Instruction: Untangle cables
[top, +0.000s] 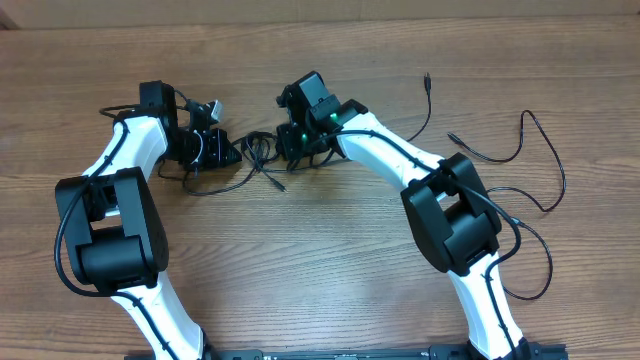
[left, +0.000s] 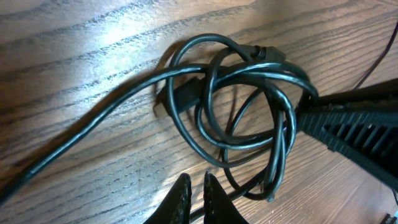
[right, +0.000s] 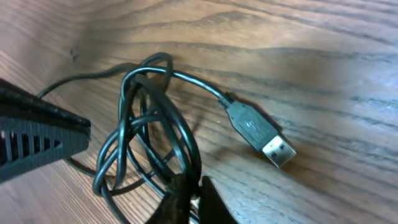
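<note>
Black cables (top: 258, 150) tangled on wood table (right: 323, 43), USB plug (right: 255, 130) faintly embossed

Black cables (left: 249, 74) with a silver-tipped plug (right: 258, 134) lie on a brown, wood-grained table (top: 330, 260) beneath white-and-black arms (top: 385, 148).

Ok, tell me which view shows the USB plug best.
Right wrist: the USB plug lies close up on the table, metal end clear, beside the cable loops. Overhead is too far to pick it out; left wrist shows the tangle but no metal end.
</note>
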